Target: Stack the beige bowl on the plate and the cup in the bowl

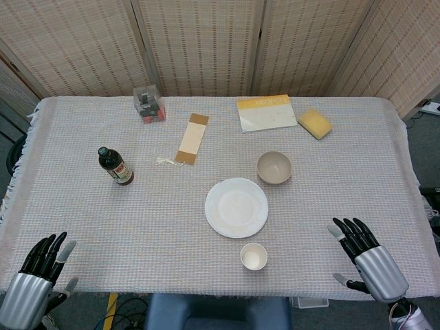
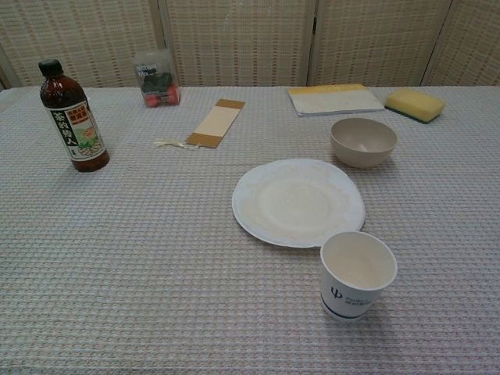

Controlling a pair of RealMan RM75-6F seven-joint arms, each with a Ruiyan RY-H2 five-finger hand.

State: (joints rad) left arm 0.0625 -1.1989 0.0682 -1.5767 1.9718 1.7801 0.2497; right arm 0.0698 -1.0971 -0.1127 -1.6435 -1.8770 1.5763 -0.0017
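A white plate (image 1: 236, 207) (image 2: 298, 201) lies empty at the table's middle. Just behind it to the right stands the beige bowl (image 1: 274, 167) (image 2: 363, 141), upright and empty. A white paper cup (image 1: 254, 257) (image 2: 356, 273) with a blue mark stands in front of the plate, near the table's front edge. My left hand (image 1: 38, 271) hovers over the front left corner, fingers apart, holding nothing. My right hand (image 1: 364, 256) hovers at the front right, also spread and empty, well right of the cup. Neither hand shows in the chest view.
A dark sauce bottle (image 1: 115, 166) (image 2: 74, 117) stands at the left. Behind lie a tan card (image 1: 192, 138) (image 2: 216, 123), a clear box of small items (image 1: 149, 104) (image 2: 157, 78), a flat yellow-edged booklet (image 1: 267, 112) (image 2: 334, 98) and a yellow sponge (image 1: 315, 123) (image 2: 415, 104).
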